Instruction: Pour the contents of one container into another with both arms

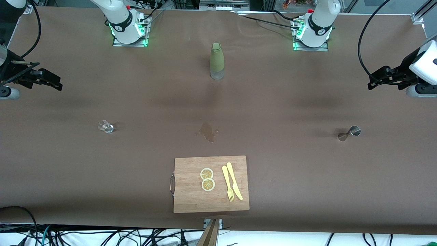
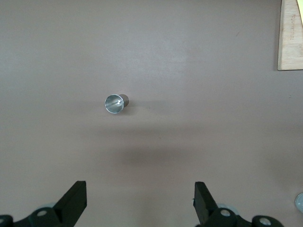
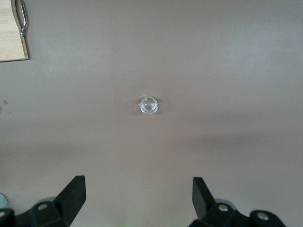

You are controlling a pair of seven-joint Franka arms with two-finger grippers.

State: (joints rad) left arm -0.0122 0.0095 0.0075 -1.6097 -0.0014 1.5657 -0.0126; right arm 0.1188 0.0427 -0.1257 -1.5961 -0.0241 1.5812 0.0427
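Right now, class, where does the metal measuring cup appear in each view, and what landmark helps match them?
Front view: metal measuring cup on the table toward the left arm's end.
Left wrist view: cup near the middle.
Right wrist view: not in it.
Shared landmark: wooden cutting board.

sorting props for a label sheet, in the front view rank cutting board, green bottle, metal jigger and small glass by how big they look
1. cutting board
2. green bottle
3. metal jigger and small glass: both tiny and look much alike, so unranked.
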